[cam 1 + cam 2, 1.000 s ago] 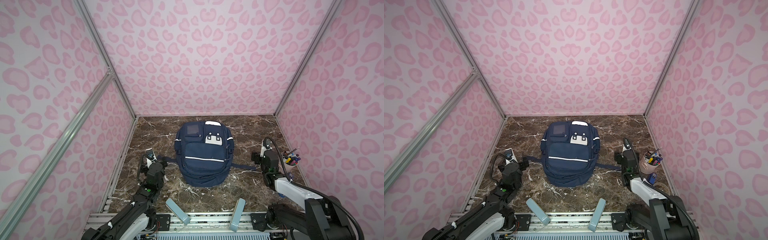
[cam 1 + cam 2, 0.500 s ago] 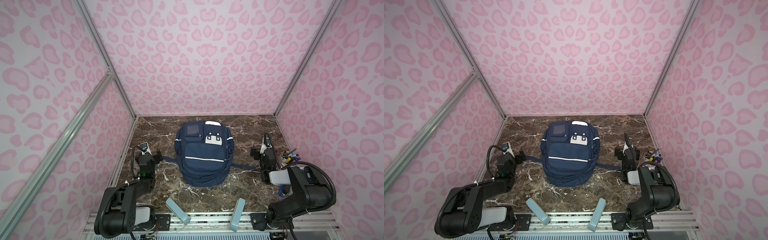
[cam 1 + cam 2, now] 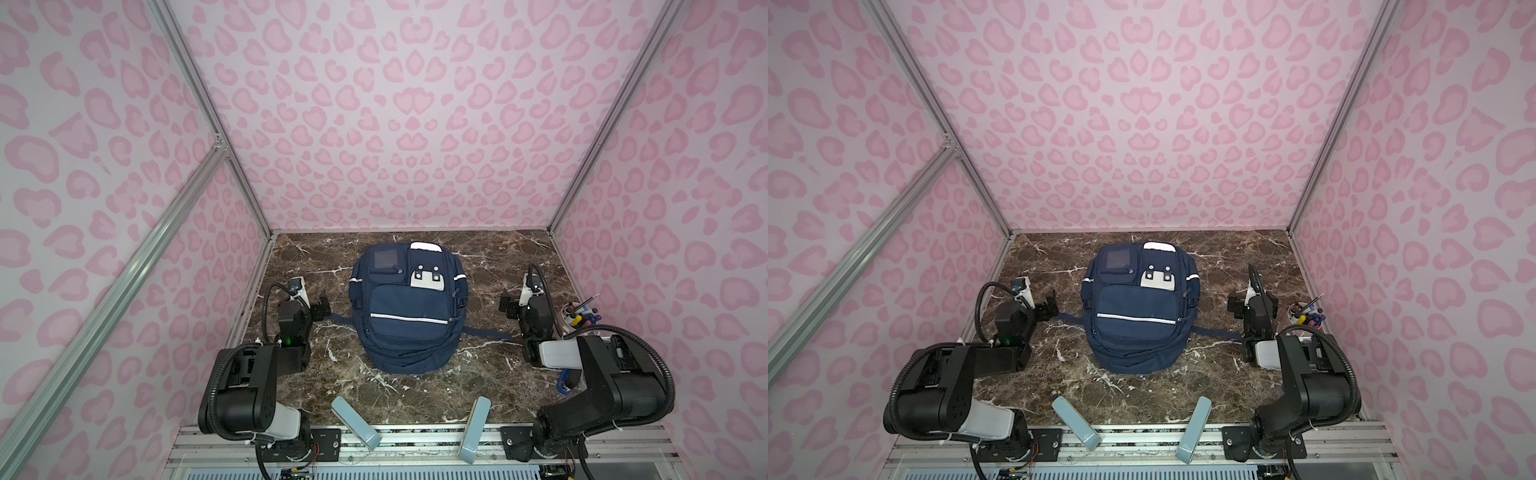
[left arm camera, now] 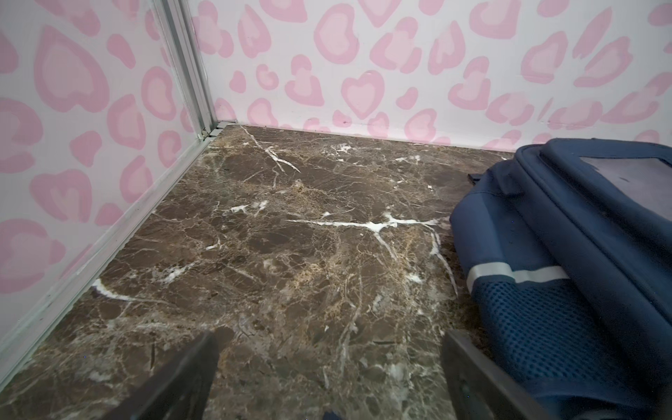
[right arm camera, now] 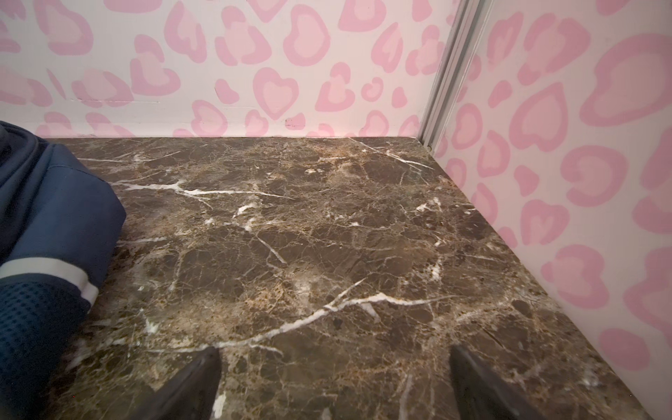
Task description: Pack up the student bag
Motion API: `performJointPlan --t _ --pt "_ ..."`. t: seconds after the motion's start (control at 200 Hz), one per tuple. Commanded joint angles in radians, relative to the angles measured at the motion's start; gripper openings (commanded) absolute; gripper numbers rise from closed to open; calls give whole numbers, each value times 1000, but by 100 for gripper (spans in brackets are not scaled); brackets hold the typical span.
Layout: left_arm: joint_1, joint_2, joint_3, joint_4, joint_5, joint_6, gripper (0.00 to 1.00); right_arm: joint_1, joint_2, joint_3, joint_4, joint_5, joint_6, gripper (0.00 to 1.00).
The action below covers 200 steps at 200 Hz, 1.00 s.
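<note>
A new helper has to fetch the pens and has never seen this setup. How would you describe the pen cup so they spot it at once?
On the brown marble tabletop, a navy backpack lies in the middle. Look to its right, at the table's edge by the pink wall, beside the right arm. The cup stands there: the only upright container, small, pale, bristling with coloured pens.

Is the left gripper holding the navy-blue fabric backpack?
No, the left gripper stands open over brown marble tabletop, beside the navy-blue fabric backpack.
</note>
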Motion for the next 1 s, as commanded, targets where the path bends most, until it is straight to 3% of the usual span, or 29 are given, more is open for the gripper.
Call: performJointPlan --t 0.0,0.405,0.485,0.555,0.615,0.685,0.76,0.805,0.88,0.995 --pt "-14 -5 -2 31 -30 23 98 -3 9 12 -4 -8 10 99" --pt "-13 -6 -3 34 -27 21 98 -1 -22 -7 34 -20 3 99" --pt "-13 -5 -3 34 -28 23 98 2 -181 26 -188 -132 -39 100" --pt "-13 -6 -4 34 -27 22 98 17 -235 -20 -146 -224 -95 99" --pt "-12 -6 -3 34 -27 22 98 34 -209 -66 -39 -187 -111 100" --pt "-12 -6 -3 34 -28 22 98 29 -162 -48 -42 -119 -74 100" --pt "-12 -6 -3 35 -27 23 98 5 -23 -10 7 -100 -40 100" --pt "-12 -6 -4 35 -27 22 98 -34 39 -46 172 -111 20 100" --pt "-11 -5 -3 36 -27 22 98 -63 -9 -13 12 -108 43 100" --pt "-11 -6 -3 33 -27 21 98 -11 24 -22 93 -10 16 100"
